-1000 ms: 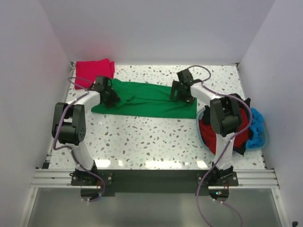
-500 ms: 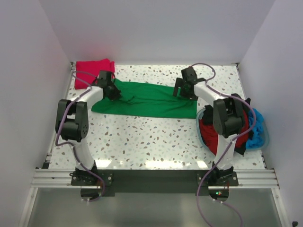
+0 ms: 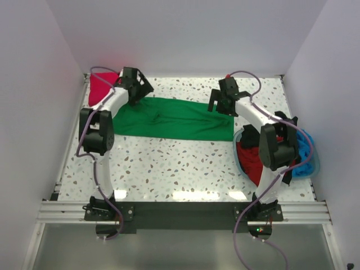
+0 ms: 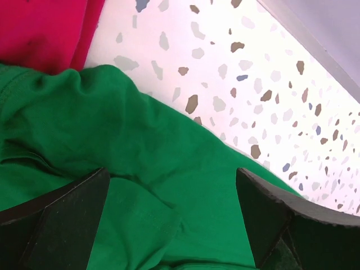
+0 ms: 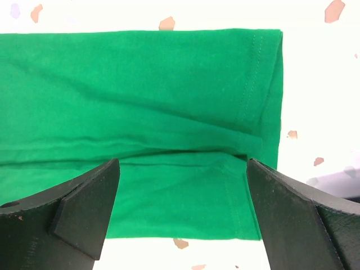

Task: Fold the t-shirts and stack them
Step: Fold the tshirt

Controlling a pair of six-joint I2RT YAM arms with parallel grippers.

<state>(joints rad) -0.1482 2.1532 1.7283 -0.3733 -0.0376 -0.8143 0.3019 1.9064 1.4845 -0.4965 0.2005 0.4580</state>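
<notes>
1. Top external view sets the bright green soft cloth t-shirt (image 3: 174, 119) as a long folded band across the far half of the speckled white bench (image 3: 169, 169). Its left end reaches the pinkish crimson folded t-shirt (image 3: 101, 85) in the far-left corner. Its right end lies just beside the light-blue round basket rim (image 3: 318, 162), which holds a heap of dark red, black and blue shirts (image 3: 246, 156).
2. The left claw (image 3: 139, 91) stands over the band's far-left end and the right claw (image 3: 221, 106) over its far edge toward the right. In both wrist views the jaws are spread wide with nothing between them and green cloth below.
3. What could go wrong, as I judge it:
   - A pinch on the left could catch crimson cloth too, since the two shirts touch there, and drag that one out of place.
   - A shallow pinch on the right could take only the upper layer, so the fold opens.
   - Uneven pulls at the two ends would skew the band or drape it over the basket.
4. What each view adds:
   - The left wrist view shows the green cloth bunched and meeting the crimson, a corner the arm hides from above.
   - The right wrist view shows the stitched hem and the layered edge.
   - Only the overhead view shows the whole layout.
   - How high the claws hang above the cloth I cannot tell.
</notes>
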